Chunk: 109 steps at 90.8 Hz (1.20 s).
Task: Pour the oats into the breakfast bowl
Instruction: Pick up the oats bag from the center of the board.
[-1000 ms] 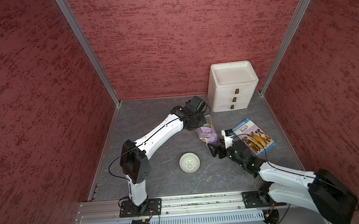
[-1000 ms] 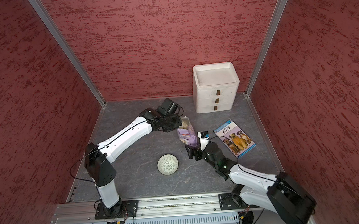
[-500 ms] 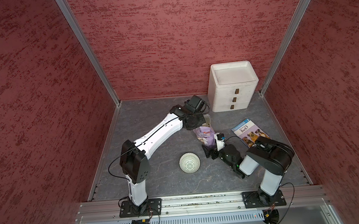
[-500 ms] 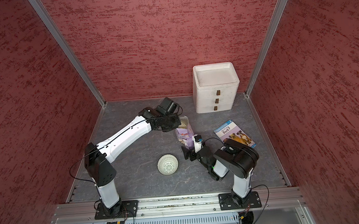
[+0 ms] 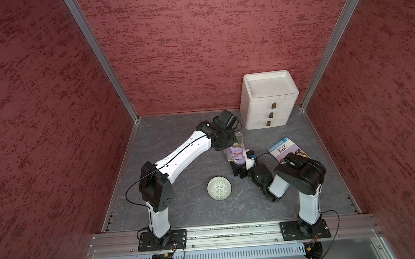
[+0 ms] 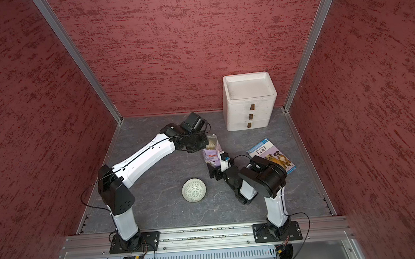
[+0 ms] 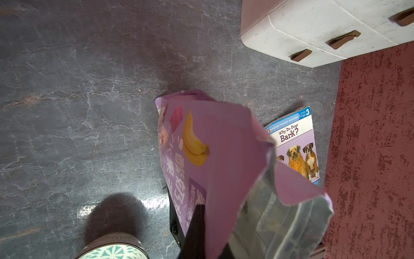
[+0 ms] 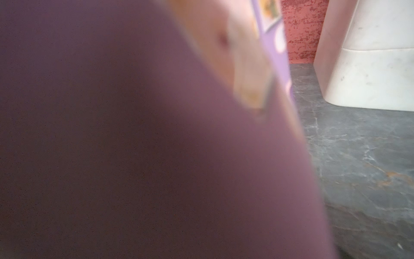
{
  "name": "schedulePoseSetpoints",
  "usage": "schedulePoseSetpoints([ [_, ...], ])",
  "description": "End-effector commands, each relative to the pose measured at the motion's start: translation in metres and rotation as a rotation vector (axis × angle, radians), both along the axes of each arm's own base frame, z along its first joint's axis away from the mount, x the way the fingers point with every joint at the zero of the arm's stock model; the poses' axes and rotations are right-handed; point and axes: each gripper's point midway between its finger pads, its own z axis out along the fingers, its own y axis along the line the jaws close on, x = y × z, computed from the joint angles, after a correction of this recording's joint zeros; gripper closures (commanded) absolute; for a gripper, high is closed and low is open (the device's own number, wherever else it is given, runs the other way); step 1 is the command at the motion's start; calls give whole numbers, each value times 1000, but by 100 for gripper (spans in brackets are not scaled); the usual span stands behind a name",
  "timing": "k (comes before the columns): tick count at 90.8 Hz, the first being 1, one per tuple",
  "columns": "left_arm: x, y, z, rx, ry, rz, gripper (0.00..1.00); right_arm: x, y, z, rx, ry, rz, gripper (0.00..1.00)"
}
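Two arms work over one grey table [image 5: 171,135] that carries one lilac pouch [image 5: 236,155], one breakfast bowl [image 5: 219,188], one dog book [image 5: 282,149] and one white three-drawer box [image 5: 267,100].

The pouch stands upright between the arms, mouth open, with the oats [image 6: 212,143] showing pale inside. The left gripper [image 5: 230,144] is pinched tight on the pouch's top edge. The right gripper [image 5: 238,170] is spread wide at the pouch's base; whether it touches cannot be told.

The bowl sits near the pouch, its lattice pattern showing all over. All three drawers are closed.
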Motion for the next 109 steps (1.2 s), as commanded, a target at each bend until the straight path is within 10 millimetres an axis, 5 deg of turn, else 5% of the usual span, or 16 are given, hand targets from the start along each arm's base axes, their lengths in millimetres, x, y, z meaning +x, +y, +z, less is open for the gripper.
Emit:
schedulePoseSetpoints([
  [1, -3, -13, 15, -55, -6, -14, 100, 9, -5, -13, -19, 18, -36, 2],
  [27, -3, -16, 21, -66, -2, -4, 100, 16, -3, -33, -31, 53, -46, 17],
  [35, -3, -15, 23, -63, -3, -3, 100, 20, -3, -37, -35, 56, -58, 37],
  [41, -3, -13, 24, -58, -8, 4, 100, 21, -4, -38, -35, 54, -69, 63],
  [49, 0, -9, 28, -47, -21, 12, 100, 22, -6, -32, -37, 41, -81, 76],
  [57, 6, -3, 33, -39, -38, 24, 100, 21, -7, -25, -48, 21, -77, 100],
  [83, 26, 20, 69, -45, -119, 40, 100, 5, -18, -4, -79, -27, -83, 100],
  [109, 22, 30, 87, -120, -151, -12, 100, 0, -18, 34, -190, -116, -131, 100],
])
